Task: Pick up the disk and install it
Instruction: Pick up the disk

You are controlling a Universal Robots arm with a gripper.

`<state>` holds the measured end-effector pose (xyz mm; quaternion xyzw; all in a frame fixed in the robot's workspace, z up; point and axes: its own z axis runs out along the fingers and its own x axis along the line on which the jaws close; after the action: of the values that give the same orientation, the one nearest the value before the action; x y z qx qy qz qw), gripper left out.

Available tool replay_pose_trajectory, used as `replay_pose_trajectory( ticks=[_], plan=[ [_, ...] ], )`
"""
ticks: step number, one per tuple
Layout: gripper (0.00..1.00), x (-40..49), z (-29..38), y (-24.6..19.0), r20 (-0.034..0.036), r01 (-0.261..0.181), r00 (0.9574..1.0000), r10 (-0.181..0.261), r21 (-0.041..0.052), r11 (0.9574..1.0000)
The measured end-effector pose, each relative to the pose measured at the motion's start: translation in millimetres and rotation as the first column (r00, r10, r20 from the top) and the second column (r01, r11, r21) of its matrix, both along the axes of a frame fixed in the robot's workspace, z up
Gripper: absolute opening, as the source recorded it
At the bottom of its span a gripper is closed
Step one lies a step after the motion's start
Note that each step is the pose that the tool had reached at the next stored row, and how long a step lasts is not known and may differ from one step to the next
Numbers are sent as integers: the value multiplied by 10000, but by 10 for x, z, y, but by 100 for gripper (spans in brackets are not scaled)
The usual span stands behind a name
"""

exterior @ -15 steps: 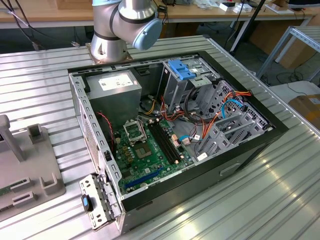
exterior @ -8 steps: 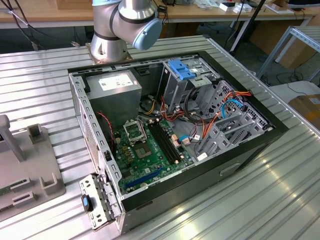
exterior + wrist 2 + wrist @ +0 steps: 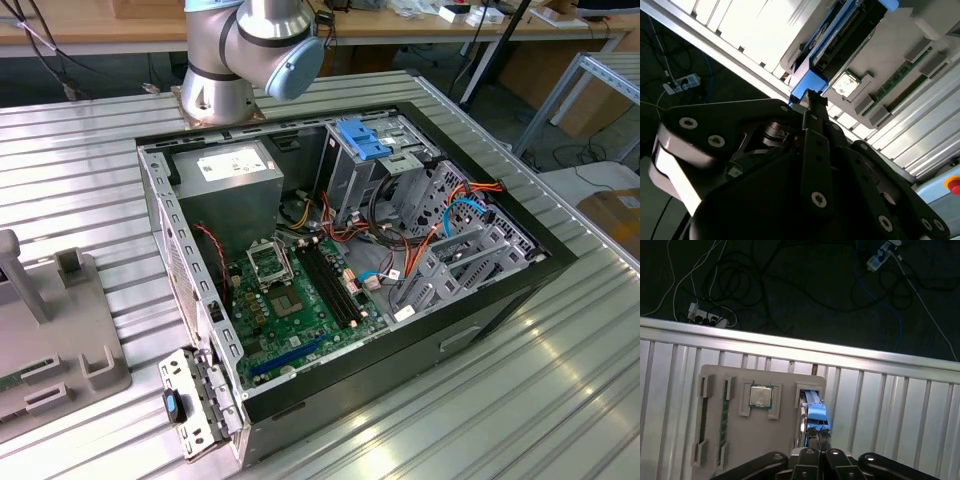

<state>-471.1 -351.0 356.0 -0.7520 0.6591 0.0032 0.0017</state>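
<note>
1. The black jointed tool (image 3: 817, 439) is clamped, its fingers together. Sits right at the near end of the flat grey disk in its bright blue plastic frame (image 3: 815, 416), as seen in both wrist views.
2. Disk on edge in a narrow slot of the grey moulded plastic parts holder (image 3: 785, 435), on the ribbed metal table (image 3: 880, 410), not yet in the open black computer case (image 3: 520, 285).
3. Likely trouble: a hold on the frame's end alone, with swing or slip in the lift.
4. Could jam against the slot walls under a tilted pull and drag the holder along.
5. Could knock the square silver processor chip (image 3: 760, 396) in the neighbouring pocket.
6. Risk of snagging the loose orange and blue cables (image 3: 465, 205) around the grey metal drive cage (image 3: 460, 255).
</note>
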Motion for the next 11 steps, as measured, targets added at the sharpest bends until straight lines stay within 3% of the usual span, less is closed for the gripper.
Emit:
replay_pose_trajectory(
  ticks=[2,3,4,7,11],
  plan=[
    [11,23,-4,-4,-1,325,9995,-325,-1,9995],
    [11,40,-6,-49,1,450,9990,-450,1,9990],
    [11,97,-7,-51,0,492,9988,-492,0,9988],
    [11,106,-8,-52,-1,509,9987,-509,0,9987],
    [30,107,-8,-52,0,514,9987,-514,0,9987]
  ],
)
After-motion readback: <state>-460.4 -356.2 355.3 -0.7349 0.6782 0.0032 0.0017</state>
